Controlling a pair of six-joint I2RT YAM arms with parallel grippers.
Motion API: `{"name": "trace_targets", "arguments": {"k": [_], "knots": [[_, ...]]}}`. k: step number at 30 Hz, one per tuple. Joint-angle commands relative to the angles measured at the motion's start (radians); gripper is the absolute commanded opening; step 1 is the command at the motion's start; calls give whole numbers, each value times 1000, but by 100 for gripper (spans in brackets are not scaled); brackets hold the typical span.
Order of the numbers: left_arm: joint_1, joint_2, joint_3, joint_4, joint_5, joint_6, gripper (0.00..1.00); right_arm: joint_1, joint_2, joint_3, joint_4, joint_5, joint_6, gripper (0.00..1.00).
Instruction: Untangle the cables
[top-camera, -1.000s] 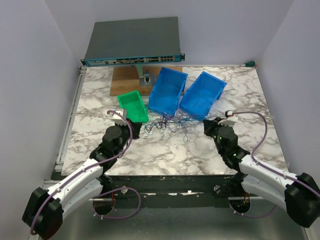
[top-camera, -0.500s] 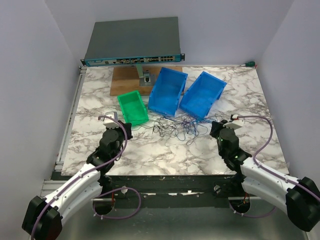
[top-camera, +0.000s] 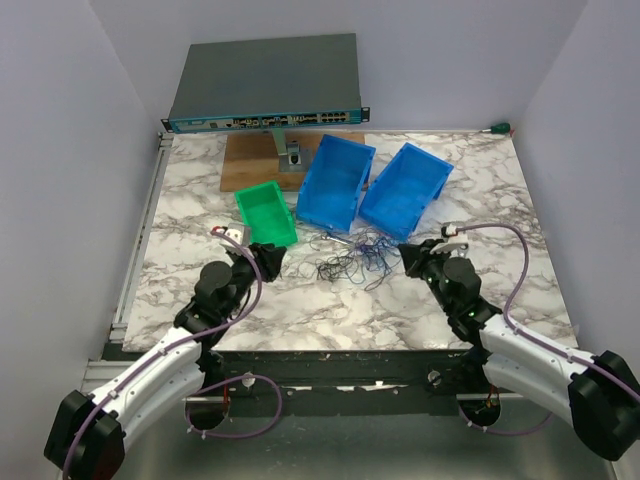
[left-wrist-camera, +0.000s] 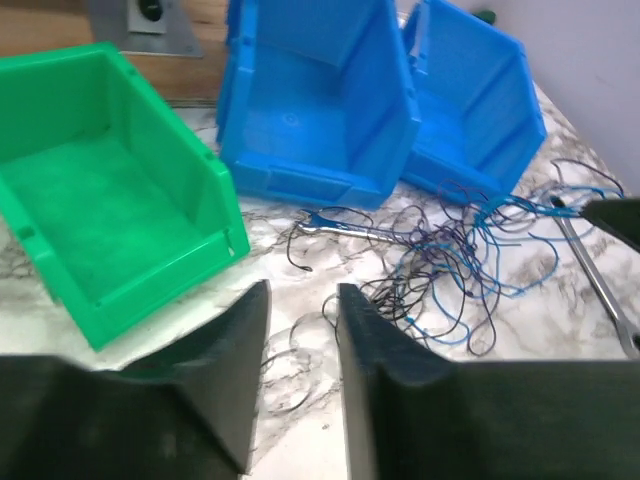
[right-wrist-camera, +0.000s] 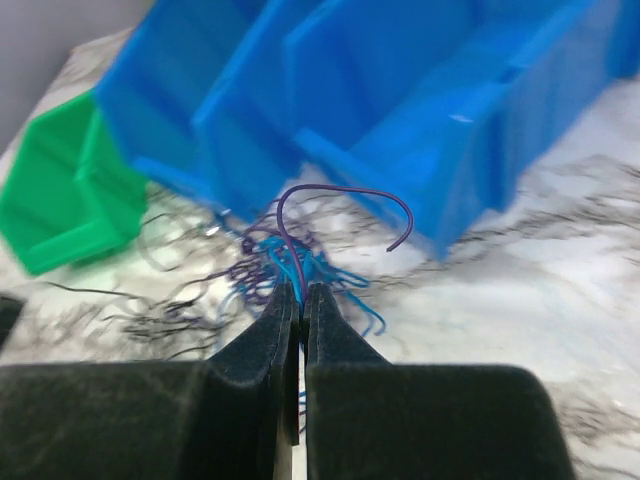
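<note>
Marble surface (top-camera: 300, 305) bears cables (top-camera: 350, 258) at 6 o'clock of the bins (top-camera: 335, 185), right end effector (right-wrist-camera: 301, 300) clenched on strands, likely to draw them out, left end effector (left-wrist-camera: 300, 292) released

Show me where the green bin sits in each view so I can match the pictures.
Top external: green bin is left of centre, on the table.
Left wrist: green bin fills the left side, open top facing the camera.
Right wrist: green bin is at the left edge, blurred.
Shared landmark: the cables, a tangle to the bin's right in all three.
</note>
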Motion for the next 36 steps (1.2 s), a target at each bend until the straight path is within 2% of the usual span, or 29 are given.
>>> {"name": "trace_targets", "arguments": {"k": [1, 6, 9, 15, 27, 33, 36], "knots": [[2, 37, -3, 107, 185, 56, 46, -4, 26, -13, 136, -319, -74, 1], [2, 82, 5, 157, 272, 74, 70, -4, 90, 0, 203, -575, -84, 1], [3, 121, 7, 206, 340, 81, 77, -3, 128, 12, 231, -660, -82, 1], [1, 279, 86, 220, 502, 82, 78, -3, 130, 8, 239, -653, -77, 1], [-15, 588, 279, 154, 689, 58, 76, -3, 109, -2, 240, -642, -73, 1], [-75, 689, 394, 26, 610, 96, 74, -4, 123, 4, 255, -691, -71, 1], [-77, 733, 429, 26, 604, 79, 70, -3, 120, 1, 259, -709, -70, 1]]}}
